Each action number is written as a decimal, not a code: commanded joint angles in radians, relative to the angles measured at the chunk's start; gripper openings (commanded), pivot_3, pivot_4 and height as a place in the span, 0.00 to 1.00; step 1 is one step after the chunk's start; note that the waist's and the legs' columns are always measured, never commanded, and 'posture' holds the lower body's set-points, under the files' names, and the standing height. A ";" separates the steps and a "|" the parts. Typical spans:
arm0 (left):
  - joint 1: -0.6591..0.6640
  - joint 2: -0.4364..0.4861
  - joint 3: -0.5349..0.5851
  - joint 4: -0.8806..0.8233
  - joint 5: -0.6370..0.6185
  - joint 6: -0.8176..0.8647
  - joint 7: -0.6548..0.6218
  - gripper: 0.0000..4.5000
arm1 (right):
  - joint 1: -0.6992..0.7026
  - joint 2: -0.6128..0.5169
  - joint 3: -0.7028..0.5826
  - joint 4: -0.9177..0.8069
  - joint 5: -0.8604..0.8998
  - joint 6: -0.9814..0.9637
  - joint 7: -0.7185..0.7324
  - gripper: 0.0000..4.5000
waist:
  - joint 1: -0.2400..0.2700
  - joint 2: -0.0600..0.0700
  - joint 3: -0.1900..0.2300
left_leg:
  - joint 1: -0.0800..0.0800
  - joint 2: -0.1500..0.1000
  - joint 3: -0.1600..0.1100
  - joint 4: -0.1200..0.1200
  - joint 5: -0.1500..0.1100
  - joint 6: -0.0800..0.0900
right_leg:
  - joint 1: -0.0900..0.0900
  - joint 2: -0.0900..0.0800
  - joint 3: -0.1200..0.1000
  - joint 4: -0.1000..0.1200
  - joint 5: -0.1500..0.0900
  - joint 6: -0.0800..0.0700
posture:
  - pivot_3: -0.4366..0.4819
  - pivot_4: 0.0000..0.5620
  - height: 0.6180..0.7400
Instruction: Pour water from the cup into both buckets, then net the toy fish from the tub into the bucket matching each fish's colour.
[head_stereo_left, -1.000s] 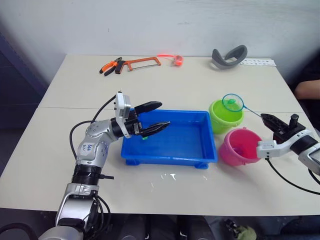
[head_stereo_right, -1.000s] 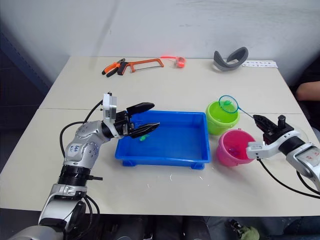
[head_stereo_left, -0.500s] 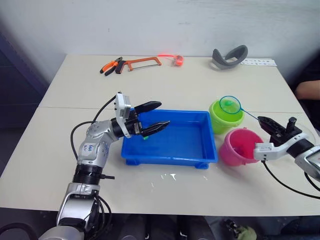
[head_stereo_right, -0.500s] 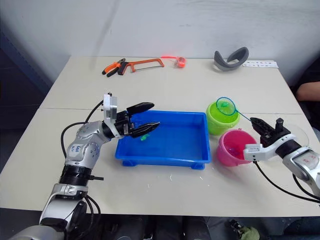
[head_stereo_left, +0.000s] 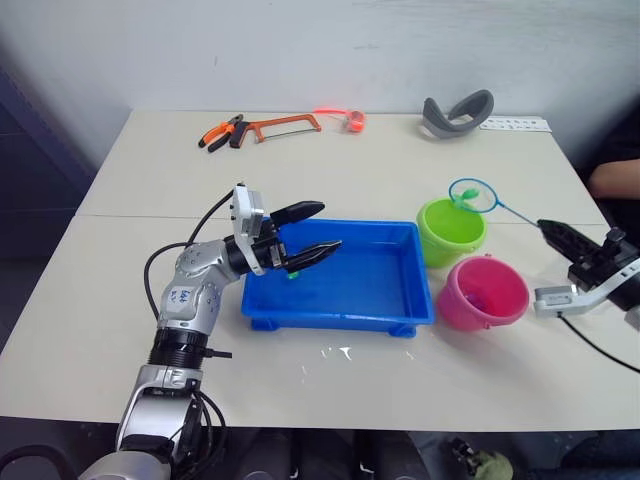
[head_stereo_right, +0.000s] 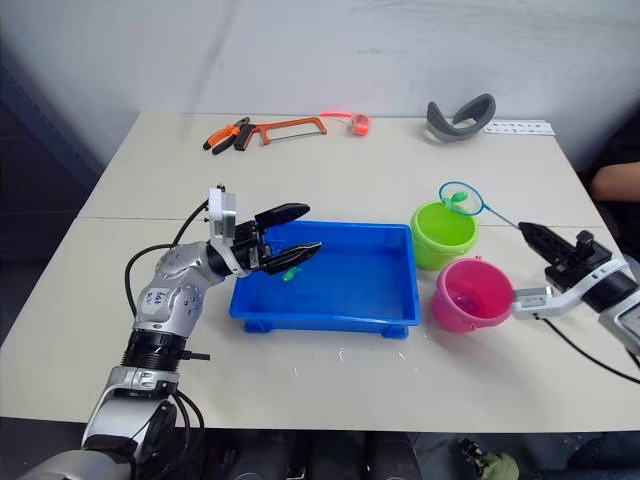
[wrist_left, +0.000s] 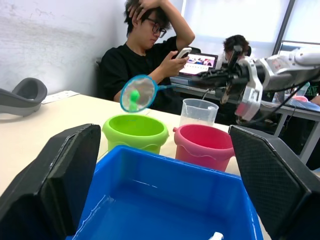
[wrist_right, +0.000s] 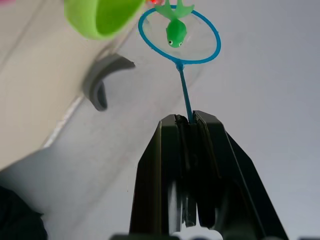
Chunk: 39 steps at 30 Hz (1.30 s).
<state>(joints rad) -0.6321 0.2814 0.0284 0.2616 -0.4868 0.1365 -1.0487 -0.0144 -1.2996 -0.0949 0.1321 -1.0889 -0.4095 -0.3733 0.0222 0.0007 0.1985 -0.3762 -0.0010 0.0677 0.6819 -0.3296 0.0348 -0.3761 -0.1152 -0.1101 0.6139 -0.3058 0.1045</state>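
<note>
Net (head_stereo_left: 472, 195) handle — diagonal, hoop toward green bucket (head_stereo_left: 451, 229)

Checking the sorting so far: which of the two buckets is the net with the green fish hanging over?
The lime green bucket. The net with the green fish hangs at its far rim; the pink bucket sits nearer, clear of it.

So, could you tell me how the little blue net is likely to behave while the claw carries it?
The net probably wobbles, since its handle is thin and the right claw grips only the end. The green fish sits loose in it, so tilting would likely spill it.
</note>
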 joint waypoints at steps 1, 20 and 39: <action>-0.029 -0.014 0.002 0.018 0.005 -0.034 -0.009 0.99 | -0.006 -0.024 0.014 0.022 -0.003 -0.014 -0.019 0.00 | 0.001 0.000 0.000 | 0.000 0.000 0.000 0.000 0.000 0.000 | 0.000 0.000 0.000 0.000 0.000 0.000 | 0.48 0.27 1.00; -0.030 0.000 0.021 0.034 0.009 -0.062 -0.017 0.99 | 0.018 0.007 -0.113 -0.076 0.297 -0.095 0.148 0.00 | 0.001 0.001 0.000 | 0.000 0.000 0.000 -0.001 0.000 0.000 | 0.000 0.000 0.000 0.000 0.000 0.000 | 0.48 0.27 1.00; 0.335 0.380 0.273 -0.137 -0.083 -0.007 -0.145 0.99 | -0.286 0.134 0.220 -0.657 1.557 0.858 1.097 0.00 | -0.020 0.001 0.000 | 0.001 0.000 -0.003 0.001 -0.002 0.003 | 0.000 -0.014 -0.004 -0.002 0.000 -0.003 | 0.48 0.27 1.00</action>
<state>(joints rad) -0.3197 0.6476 0.2764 0.1634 -0.5539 0.1322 -1.1832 -0.2610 -1.1740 0.0913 -0.4953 0.4728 0.3563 0.6962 0.0025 0.0016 0.1990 -0.3755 -0.0014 0.0641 0.6831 -0.3323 0.0384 -0.3762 -0.1298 -0.1157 0.6114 -0.3063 0.1017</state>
